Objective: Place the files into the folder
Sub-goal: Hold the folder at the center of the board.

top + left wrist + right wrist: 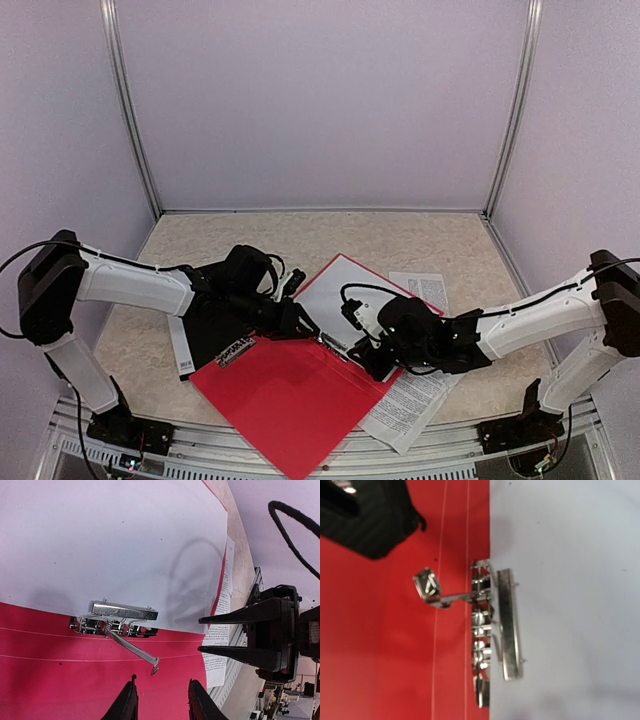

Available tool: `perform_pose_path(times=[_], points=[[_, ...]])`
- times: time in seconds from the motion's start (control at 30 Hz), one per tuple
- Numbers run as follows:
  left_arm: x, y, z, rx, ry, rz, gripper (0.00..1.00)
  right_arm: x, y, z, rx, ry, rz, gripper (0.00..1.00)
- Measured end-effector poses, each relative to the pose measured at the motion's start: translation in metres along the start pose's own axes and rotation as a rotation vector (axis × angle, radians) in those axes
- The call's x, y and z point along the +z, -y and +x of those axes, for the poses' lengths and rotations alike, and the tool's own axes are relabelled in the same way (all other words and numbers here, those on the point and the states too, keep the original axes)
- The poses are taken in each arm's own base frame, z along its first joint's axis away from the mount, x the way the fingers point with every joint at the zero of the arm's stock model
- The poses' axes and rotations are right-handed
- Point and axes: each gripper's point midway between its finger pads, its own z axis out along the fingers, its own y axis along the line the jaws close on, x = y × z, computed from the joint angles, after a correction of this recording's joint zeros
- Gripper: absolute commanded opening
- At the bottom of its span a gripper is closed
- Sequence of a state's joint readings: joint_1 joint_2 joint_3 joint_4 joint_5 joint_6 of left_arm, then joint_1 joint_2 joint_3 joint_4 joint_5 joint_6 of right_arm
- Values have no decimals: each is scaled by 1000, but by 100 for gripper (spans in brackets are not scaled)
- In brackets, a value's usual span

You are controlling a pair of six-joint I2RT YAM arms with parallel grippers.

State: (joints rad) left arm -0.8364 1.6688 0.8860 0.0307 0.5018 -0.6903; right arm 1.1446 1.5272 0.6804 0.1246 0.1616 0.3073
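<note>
Red folder (290, 400) on beige table (400, 245) between white walls (320, 100); left tool (163, 680) and right tool (200, 635) apparently released.

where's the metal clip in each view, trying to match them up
Top external: clip just below centre, on the fold of the red folder.
Left wrist: clip left of centre, in the lower half.
Right wrist: clip at centre, running top to bottom.
Shared landmark: the edge of the white sheet on the folder, where the clip sits.

One red folder (280, 395), one metal clamp (120, 617), perhaps three paper sheets (408, 410).
</note>
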Motion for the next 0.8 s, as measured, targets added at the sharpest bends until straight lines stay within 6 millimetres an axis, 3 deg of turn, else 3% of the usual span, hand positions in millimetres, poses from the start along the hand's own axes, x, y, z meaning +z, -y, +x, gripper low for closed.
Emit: perform_pose_path(times=[0.27, 0.43, 0.6, 0.8], points=[[-1, -2, -3, -11, 6, 6, 33, -36, -1, 3, 112, 33, -21, 35], [-3, -5, -7, -17, 14, 1, 33, -75, 6, 2, 344, 106, -13, 39], [-4, -9, -9, -12, 19, -9, 33, -85, 21, 30, 591, 62, 56, 52], [-5, -11, -7, -12, 13, -17, 33, -85, 35, 67, 782, -2, 152, 55]])
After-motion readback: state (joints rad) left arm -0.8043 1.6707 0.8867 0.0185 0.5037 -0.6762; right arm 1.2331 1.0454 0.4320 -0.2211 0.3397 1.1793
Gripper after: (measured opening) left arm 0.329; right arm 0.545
